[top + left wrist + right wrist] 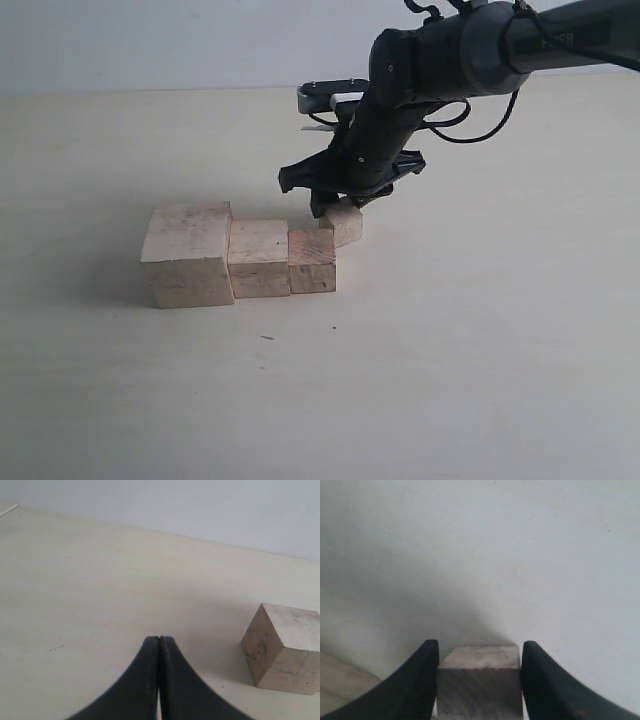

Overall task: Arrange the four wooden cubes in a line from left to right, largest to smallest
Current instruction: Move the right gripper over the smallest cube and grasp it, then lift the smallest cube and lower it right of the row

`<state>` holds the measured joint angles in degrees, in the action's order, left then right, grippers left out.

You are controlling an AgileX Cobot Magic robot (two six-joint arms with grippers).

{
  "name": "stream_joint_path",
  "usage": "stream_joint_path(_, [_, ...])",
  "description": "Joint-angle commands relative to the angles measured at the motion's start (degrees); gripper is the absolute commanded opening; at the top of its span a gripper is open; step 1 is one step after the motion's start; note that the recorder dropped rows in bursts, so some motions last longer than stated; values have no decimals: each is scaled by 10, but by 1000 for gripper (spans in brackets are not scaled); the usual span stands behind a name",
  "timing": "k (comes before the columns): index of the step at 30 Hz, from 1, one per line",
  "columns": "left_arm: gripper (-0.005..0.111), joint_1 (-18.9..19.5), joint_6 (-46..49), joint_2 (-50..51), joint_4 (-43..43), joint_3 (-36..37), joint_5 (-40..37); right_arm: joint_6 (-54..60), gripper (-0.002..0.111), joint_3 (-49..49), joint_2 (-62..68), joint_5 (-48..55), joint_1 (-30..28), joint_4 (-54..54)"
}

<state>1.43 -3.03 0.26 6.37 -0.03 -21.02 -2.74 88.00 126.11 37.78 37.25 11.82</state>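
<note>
Three of the wooden cubes stand touching in a row on the table: the largest cube (188, 255) on the left, a medium cube (259, 258) beside it, then a smaller cube (312, 260). The smallest cube (345, 224) sits slightly tilted just behind the row's right end, with my right gripper (338, 206) shut on it from above. The right wrist view shows this smallest cube (479, 680) pressed between both black fingers (420, 680). My left gripper (159, 640) is shut and empty, well above the table, with one wooden cube (282, 650) off to its side. The left arm is outside the exterior view.
The pale table (470, 340) stretches wide in front of and to the right of the row. The right arm (450, 60) reaches in from the upper right with a loose cable. A pale wooden surface (340, 682) shows beside the right gripper's finger.
</note>
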Motion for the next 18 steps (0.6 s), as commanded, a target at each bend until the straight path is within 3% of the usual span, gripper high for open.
stream_joint_path(1, [0, -3, -3, -3, 2, 0, 3, 1, 0, 4, -8, 24, 1, -49])
stream_joint_path(5, [0, -3, -3, -3, 2, 0, 3, 35, 0, 35, -46, 89, -1, -140])
stream_joint_path(13, [0, -3, -3, -3, 2, 0, 3, 350, 0, 61, -86, 225, -60, -14])
stream_joint_path(18, [0, -3, -3, -3, 2, 0, 3, 609, 0, 60, -86, 309, -125, 162])
